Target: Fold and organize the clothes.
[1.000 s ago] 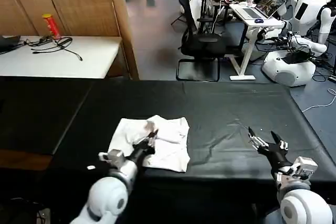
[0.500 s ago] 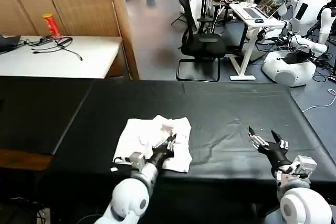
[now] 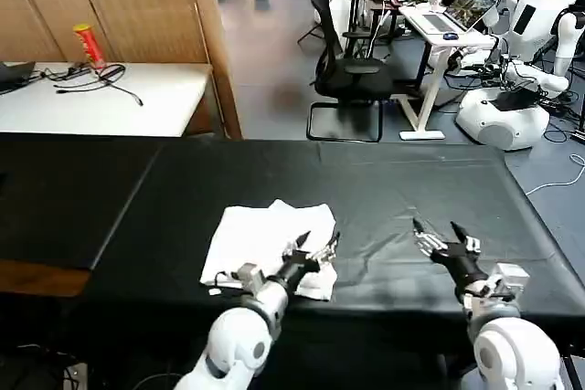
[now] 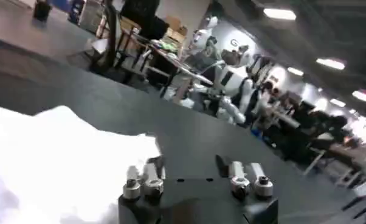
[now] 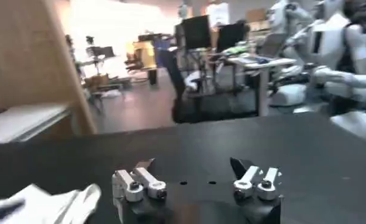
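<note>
Lying folded near the black-draped worktop (image 3: 384, 171)'s front edge, white cotton T-shirt (image 3: 260, 237) awaits straightening | left gripper (image 3: 316, 250), fingers spread, empty, over its right edge | right gripper (image 3: 437, 239) splayed, well apart, already moving.

bright overhead ceiling lights, blurry wrist views, overexposed white cloth (image 4: 55, 158)

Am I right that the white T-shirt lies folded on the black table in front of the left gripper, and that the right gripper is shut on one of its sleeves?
Not quite. The right gripper holds nothing: the head view shows it open over the bare black table, well apart from the white T-shirt. The rest stands: the shirt lies folded by the left gripper.
</note>
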You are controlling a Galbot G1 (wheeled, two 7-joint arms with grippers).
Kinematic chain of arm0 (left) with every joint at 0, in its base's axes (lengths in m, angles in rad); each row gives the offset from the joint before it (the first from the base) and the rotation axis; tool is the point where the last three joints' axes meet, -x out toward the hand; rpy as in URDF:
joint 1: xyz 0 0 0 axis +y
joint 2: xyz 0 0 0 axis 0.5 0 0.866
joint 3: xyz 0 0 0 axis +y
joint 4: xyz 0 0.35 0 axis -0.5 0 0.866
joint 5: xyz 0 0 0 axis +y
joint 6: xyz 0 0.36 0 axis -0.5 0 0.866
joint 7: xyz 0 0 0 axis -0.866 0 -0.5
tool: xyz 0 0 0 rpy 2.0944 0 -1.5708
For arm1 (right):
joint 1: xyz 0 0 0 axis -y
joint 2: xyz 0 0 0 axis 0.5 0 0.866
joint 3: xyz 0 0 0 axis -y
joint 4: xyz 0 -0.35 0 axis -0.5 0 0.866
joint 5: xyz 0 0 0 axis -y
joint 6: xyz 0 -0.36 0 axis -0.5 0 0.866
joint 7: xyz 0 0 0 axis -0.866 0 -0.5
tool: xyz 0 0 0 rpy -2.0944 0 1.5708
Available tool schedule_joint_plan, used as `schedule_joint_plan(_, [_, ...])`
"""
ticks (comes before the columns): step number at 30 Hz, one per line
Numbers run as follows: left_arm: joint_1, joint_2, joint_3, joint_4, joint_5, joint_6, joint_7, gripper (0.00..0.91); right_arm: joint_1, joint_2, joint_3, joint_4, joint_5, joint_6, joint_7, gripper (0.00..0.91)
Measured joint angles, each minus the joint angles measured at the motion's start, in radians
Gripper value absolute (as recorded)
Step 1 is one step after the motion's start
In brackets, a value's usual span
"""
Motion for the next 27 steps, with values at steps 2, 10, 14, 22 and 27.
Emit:
schedule_joint_plan(2, [-0.013,0.028,-0.025,-0.018,0.032,-0.011,0.006,0.878,0.027,-0.021,-0.056,-0.019,-0.025,0.002,-0.009,0.878])
schedule_joint_plan(10, [0.007,0.161,-0.145,-0.043,0.078,-0.027,0.004,0.878,0.139,-0.008,-0.302,-0.135,-0.164,0.025,-0.05,0.878])
schedule_joint_plan(14, [0.047,0.179,-0.181,-0.05,0.115,-0.037,0.006,0.878,0.173,0.017,-0.379,-0.19,-0.21,0.03,-0.051,0.878])
schedule_joint_plan(22, [0.089,0.177,-0.216,-0.031,0.118,-0.075,0.005,0.878,0.18,0.048,-0.409,-0.247,-0.322,-0.019,0.04,0.878])
schedule_joint_plan(27, [0.105,0.167,-0.245,-0.002,0.109,-0.105,0.009,0.878,0.159,0.071,-0.385,-0.23,-0.264,0.021,0.024,0.878])
